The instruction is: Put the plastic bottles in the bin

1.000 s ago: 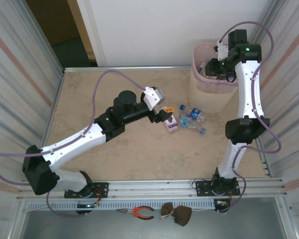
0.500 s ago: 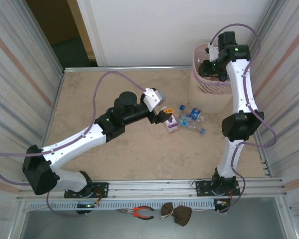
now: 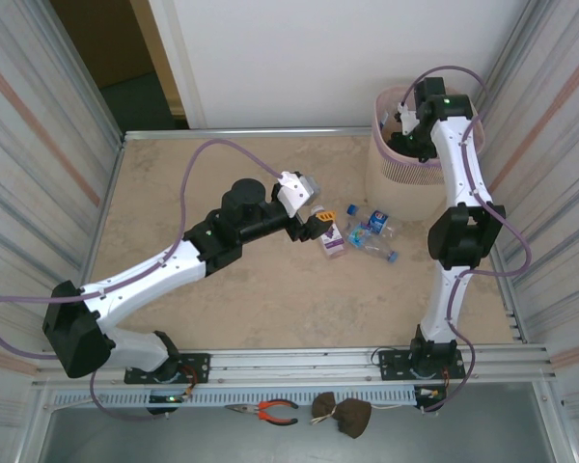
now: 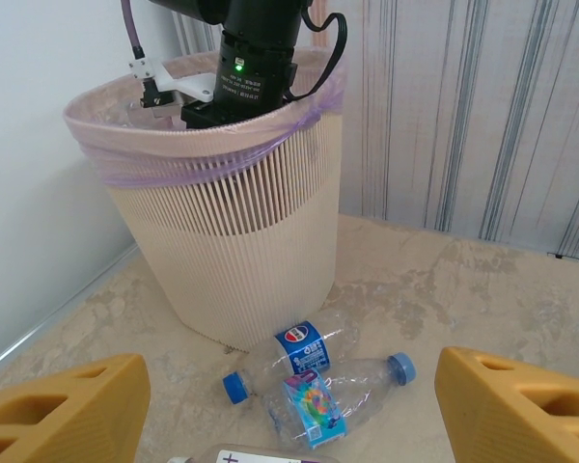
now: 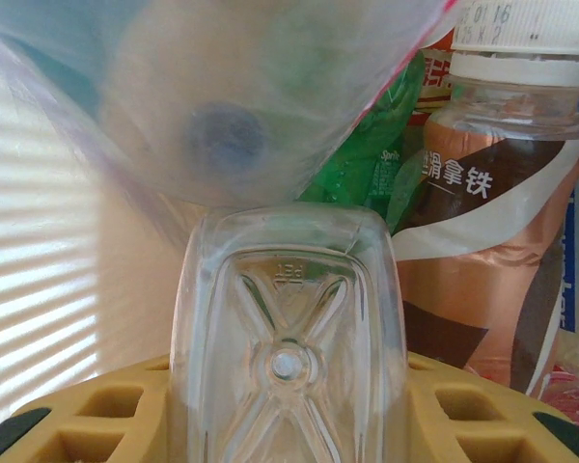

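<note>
Top external view shows a beige table (image 3: 222,299) between ribbed metal walls (image 3: 39,145), loose bottles (image 3: 372,231) lying beside the bin (image 3: 391,178) below the wide-spread left gripper (image 3: 320,226), while the right gripper (image 5: 288,395) clamps a clear bottle (image 5: 288,289) inside the bin.

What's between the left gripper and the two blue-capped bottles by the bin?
A purple-labelled bottle lies just below the open left gripper, nearer than the two blue-capped bottles on the table before the bin. Otherwise nothing visible.
</note>
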Robot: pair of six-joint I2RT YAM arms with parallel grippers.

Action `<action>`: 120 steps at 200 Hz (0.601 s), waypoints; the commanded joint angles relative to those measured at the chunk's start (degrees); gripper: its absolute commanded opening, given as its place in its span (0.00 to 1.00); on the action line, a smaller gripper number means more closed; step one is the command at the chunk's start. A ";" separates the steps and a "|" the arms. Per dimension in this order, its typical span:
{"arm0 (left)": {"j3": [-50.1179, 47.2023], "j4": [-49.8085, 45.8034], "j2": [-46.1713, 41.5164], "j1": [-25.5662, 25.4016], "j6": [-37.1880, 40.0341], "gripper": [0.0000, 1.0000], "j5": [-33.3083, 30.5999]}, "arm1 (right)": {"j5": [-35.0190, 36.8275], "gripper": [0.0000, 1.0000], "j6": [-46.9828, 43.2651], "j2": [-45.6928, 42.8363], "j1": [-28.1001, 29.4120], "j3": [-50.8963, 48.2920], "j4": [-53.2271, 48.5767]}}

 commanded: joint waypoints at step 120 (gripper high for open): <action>0.73 -0.11 -1.65 -0.06 -0.65 0.78 -0.64 | -6.67 0.64 4.46 -10.87 -2.65 8.13 -1.66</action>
